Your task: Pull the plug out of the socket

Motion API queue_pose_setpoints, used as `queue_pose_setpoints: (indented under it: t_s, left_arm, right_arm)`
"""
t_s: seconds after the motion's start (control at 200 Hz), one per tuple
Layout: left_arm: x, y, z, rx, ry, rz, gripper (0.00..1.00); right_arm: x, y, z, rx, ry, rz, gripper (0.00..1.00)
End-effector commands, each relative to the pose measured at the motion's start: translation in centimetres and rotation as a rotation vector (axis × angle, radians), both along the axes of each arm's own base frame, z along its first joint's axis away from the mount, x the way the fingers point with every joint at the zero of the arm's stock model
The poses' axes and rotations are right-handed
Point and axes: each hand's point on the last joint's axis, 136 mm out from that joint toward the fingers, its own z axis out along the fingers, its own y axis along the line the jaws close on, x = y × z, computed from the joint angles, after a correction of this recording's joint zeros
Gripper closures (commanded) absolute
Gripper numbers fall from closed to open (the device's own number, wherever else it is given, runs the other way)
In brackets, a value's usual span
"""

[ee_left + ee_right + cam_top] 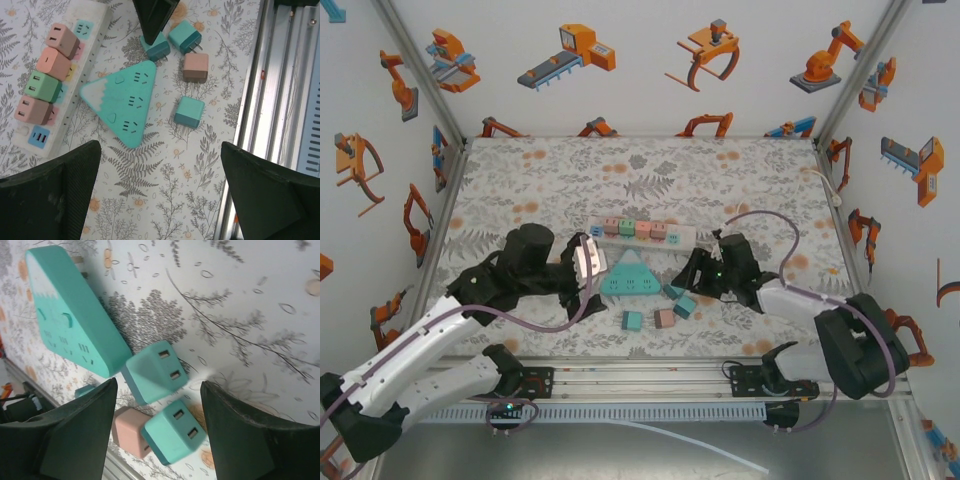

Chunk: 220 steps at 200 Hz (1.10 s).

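The white power strip [650, 232] [75, 75] lies across the middle of the mat with several plugs in it: pink [62, 40], salmon [52, 62], green [42, 86] and pink [32, 110]. In front of it lies a teal triangular socket [628, 275] [127, 100] [70, 325]. My right gripper [686, 282] [159, 390] is open, low over two loose teal plugs [155, 370] [175, 432], touching neither. My left gripper [590, 270] [160, 200] hangs wide open over bare mat left of the triangle.
More loose plugs lie near the front: a pink-brown one [664, 319] [195, 67] [130, 432] and a teal one [633, 320] [190, 111]. The aluminium rail [640, 380] [270, 100] runs along the near edge. Printed walls close in the left, right and back sides.
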Motion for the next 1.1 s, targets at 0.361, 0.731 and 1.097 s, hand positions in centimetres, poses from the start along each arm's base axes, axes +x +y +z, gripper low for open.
queue_pose_setpoints:
  t_s: [0.361, 0.731, 1.097]
  left_arm:
    - [10.2, 3.0, 7.6, -0.393, -0.225, 0.557, 0.03]
    - [19.3, 12.5, 5.6, -0.493, -0.106, 1.151, 0.03]
    - [25.4, 16.2, -3.4, -0.339, 0.432, 1.44, 0.0]
  right_arm:
    - [3.8, -1.6, 18.9, -0.309, -0.708, 0.168, 0.34]
    - [4.2, 5.1, 21.3, -0.513, -1.263, 0.83, 0.32]
    - [7.5, 9.2, 16.2, -0.407, -1.093, 1.103, 0.36]
